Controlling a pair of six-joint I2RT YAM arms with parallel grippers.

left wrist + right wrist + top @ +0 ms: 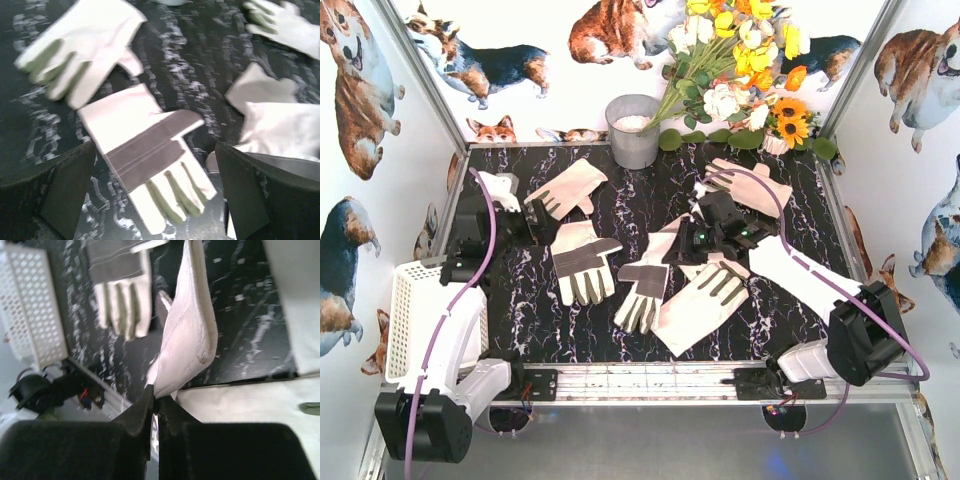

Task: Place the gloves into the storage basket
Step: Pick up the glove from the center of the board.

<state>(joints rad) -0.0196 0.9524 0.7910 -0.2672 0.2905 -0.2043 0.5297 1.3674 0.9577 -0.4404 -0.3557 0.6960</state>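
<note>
Black marbled tabletop [525, 300] strewn with at least five cream gloves [750, 188], one white basket [415, 300] at its near left edge. Right gripper [155, 401] pinched tight on the edge of one glove [192, 330] near the centre; left gripper [155, 170] spread wide above a grey-patched glove [150, 150].

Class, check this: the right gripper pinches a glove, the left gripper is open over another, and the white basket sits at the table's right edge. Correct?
No. The storage basket sits at the table's left edge, as the top external view shows. The right gripper does pinch a glove, and the left gripper is open over a grey-patched glove.
</note>
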